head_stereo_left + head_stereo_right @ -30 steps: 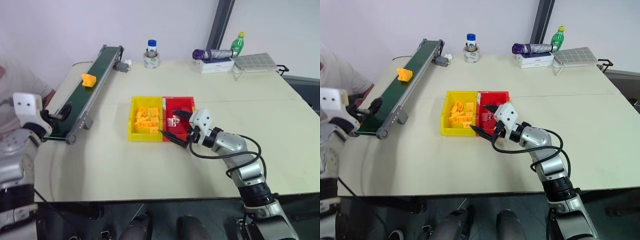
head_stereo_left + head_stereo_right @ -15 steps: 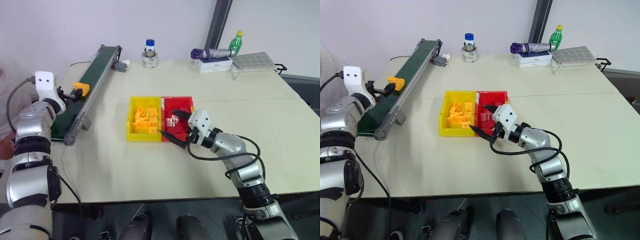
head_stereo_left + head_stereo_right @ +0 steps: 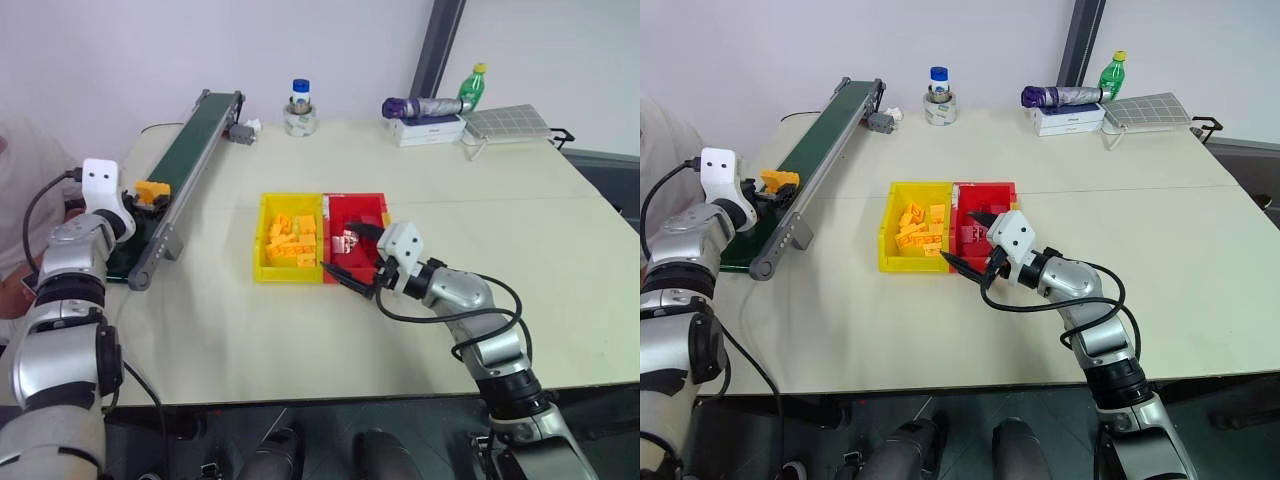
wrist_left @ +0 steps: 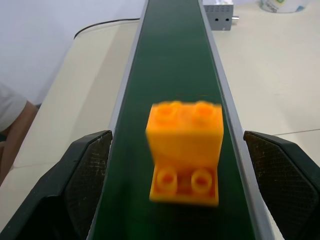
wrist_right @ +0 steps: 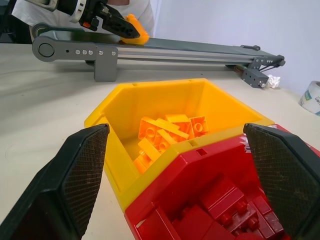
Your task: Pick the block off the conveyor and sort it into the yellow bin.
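The yellow-orange block (image 4: 184,150) sits on the dark green belt of the conveyor (image 3: 197,135), toward its near end. My left gripper (image 3: 141,196) is level with the belt and open, one finger (image 4: 85,175) on each side of the block (image 3: 152,189) with a gap on both sides. The yellow bin (image 3: 262,236) holds several orange bricks in the middle of the table, beside its red twin. My right gripper (image 3: 351,254) hovers open at the near edge of the two bins, nothing between its fingers (image 5: 75,175).
The red bin (image 3: 384,204) holds red bricks and touches the yellow bin's right side. At the table's far edge stand a blue-capped jar (image 3: 302,106), a purple umbrella (image 3: 425,107) on a white box, a green bottle (image 3: 476,85) and a gridded tray (image 3: 510,122). A person (image 3: 20,170) sits at the left.
My left gripper moved from the conveyor's near end up along the belt, and its fingers now flank the block. The block rode down the belt toward it. The right arm stayed put.
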`<state>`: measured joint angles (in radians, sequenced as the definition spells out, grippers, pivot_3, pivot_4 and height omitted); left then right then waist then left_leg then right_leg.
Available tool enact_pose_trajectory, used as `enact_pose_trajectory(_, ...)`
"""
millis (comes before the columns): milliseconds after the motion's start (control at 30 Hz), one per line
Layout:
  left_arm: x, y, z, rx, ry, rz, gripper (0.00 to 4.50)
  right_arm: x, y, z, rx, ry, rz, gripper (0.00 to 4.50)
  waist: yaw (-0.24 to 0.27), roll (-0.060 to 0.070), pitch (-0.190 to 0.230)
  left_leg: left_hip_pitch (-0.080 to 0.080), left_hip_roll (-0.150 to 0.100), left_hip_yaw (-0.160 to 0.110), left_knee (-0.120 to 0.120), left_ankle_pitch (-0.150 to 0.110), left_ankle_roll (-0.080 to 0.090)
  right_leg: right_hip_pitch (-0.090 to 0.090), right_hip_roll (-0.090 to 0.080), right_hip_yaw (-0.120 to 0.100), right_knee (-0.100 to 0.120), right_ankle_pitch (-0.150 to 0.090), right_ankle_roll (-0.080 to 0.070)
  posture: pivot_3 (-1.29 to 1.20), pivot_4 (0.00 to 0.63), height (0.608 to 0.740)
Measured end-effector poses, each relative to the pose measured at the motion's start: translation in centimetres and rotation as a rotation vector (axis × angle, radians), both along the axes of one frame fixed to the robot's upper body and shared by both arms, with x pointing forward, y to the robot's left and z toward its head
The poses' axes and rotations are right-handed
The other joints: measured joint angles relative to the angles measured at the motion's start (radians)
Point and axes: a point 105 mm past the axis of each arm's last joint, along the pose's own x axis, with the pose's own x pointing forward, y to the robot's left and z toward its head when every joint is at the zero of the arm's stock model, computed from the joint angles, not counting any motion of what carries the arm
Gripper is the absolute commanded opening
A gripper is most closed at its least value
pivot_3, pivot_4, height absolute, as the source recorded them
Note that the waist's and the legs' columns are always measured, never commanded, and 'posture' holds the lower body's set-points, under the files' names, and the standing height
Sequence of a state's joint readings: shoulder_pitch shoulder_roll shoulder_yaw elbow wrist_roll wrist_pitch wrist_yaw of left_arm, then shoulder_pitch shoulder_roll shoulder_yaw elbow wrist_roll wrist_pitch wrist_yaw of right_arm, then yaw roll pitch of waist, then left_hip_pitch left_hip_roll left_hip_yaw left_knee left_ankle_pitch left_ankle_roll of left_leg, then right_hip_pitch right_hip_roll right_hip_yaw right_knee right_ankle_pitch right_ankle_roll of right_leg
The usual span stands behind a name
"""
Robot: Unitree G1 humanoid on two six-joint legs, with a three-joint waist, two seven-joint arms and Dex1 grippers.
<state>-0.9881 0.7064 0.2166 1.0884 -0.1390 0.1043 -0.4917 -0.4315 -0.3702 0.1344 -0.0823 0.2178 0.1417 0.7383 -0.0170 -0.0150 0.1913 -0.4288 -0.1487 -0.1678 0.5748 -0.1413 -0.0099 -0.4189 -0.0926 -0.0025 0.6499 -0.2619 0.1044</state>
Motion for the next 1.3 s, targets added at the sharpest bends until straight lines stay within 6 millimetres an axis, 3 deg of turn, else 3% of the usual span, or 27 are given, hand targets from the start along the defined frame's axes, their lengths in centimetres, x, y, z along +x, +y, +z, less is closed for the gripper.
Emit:
enact_pose_trajectory(133, 0.0, 0.0, 0.0, 0.000, -0.001, 0.002, 1.53, 0.0, 0.0, 0.0, -0.001, 0.000, -0.001, 4.50, 0.000, 0.000, 0.000, 0.000, 0.000, 0.000, 0.000, 0.000, 0.000, 0.000, 0.000, 0.000, 0.000, 0.000, 0.000, 0.00, 0.150, 0.740)
enact_pose_trajectory(167, 0.0, 0.1, 0.0, -0.001, -0.002, 0.005, 1.29, 0.0, 0.0, 0.0, -0.002, -0.001, -0.001, 4.50, 0.000, 0.000, 0.000, 0.000, 0.000, 0.000, 0.001, 0.000, 0.000, 0.000, 0.000, 0.000, 0.000, 0.000, 0.000, 0.00, 0.150, 0.740)
enact_pose_trajectory(300, 0.0, -0.2, 0.1, -0.017, -0.023, -0.001, 1.33, 0.0, -0.1, 0.0, -0.007, -0.002, -0.004, 4.50, 0.000, 0.000, 0.000, 0.000, 0.000, 0.000, 0.001, 0.000, 0.000, 0.000, 0.000, 0.000, 0.000, 0.000, 0.000, 0.00, 0.150, 0.740)
enact_pose_trajectory(367, 0.0, -1.5, 0.7, -0.057, -0.067, -0.061, 1.33, 0.0, -0.1, 0.0, -0.009, -0.003, -0.006, 4.50, 0.000, 0.000, 0.000, 0.000, 0.000, 0.000, 0.001, 0.000, 0.000, 0.000, 0.000, 0.000, 0.000, 0.000, 0.000, 0.00, 0.150, 0.740)
enact_pose_trajectory(500, -0.9, -6.6, 2.9, -0.090, -0.168, -0.317, 1.33, 0.1, -0.1, 0.0, -0.008, -0.007, -0.007, 4.50, 0.002, 0.000, 0.000, 0.000, 0.000, 0.000, 0.002, 0.000, 0.000, 0.001, 0.000, 0.001, 0.000, 0.001, 0.000, 0.00, 0.150, 0.740)
enact_pose_trajectory(600, -2.8, -10.7, 3.7, -0.080, -0.181, -0.513, 1.33, 0.1, -0.2, 0.1, -0.008, -0.010, -0.009, 4.50, -0.002, 0.000, 0.000, 0.000, 0.000, 0.000, 0.002, 0.001, 0.002, 0.001, 0.000, 0.001, 0.001, 0.001, 0.000, 0.00, 0.150, 0.740)
enact_pose_trajectory(700, -4.0, -14.0, 2.2, -0.016, -0.131, -0.643, 1.33, 0.1, -0.1, 0.2, -0.008, -0.014, -0.008, 4.50, -0.003, 0.000, 0.000, 0.001, 0.002, 0.000, 0.002, 0.001, 0.001, 0.001, 0.002, 0.002, 0.001, 0.002, -0.002, 0.00, 0.150, 0.740)
enact_pose_trajectory(900, -4.7, -18.9, 0.0, -0.043, -0.102, -0.731, 1.33, 0.1, -0.1, 0.2, -0.007, -0.018, -0.006, 4.50, 0.005, 0.000, 0.000, 0.001, 0.003, 0.000, 0.002, 0.000, -0.001, 0.002, 0.003, 0.002, 0.000, 0.002, -0.004, 0.00, 0.150, 0.740)
enact_pose_trajectory(1067, -4.2, -20.3, -0.4, -0.089, -0.105, -0.702, 1.33, 0.1, -0.2, 0.2, -0.009, -0.016, -0.012, 4.50, 0.003, 0.000, 0.000, 0.001, 0.003, 0.000, 0.002, 0.001, -0.001, 0.001, 0.003, 0.002, 0.000, 0.002, -0.003, 0.00, 0.150, 0.740)
enact_pose_trajectory(1100, -4.1, -20.6, -0.6, -0.110, -0.099, -0.705, 2.39, 0.1, -0.2, 0.2, -0.008, -0.016, -0.013, 4.50, 0.003, 0.000, 0.000, 0.001, 0.004, 0.000, 0.002, 0.001, -0.001, 0.001, 0.003, 0.002, 0.000, 0.003, -0.003, 0.00, 0.150, 0.740)
enact_pose_trajectory(1233, -4.2, -21.4, -0.5, -0.155, -0.091, -0.725, 4.28, 0.1, -0.3, 0.2, -0.007, -0.016, -0.017, 4.50, 0.003, 0.000, 0.000, 0.001, 0.004, 0.001, 0.002, 0.001, 0.001, 0.001, 0.003, 0.002, 0.000, 0.003, -0.003, 0.00, 0.150, 0.740)
enact_pose_trajectory(1300, -4.2, -21.5, -0.3, -0.154, -0.098, -0.736, 4.45, 0.1, -0.3, 0.1, -0.006, -0.016, -0.020, 4.50, 0.004, 0.000, 0.000, 0.001, 0.004, 0.001, 0.002, 0.001, 0.001, 0.001, 0.003, 0.002, 0.000, 0.003, -0.003, 0.00, 0.150, 0.740)
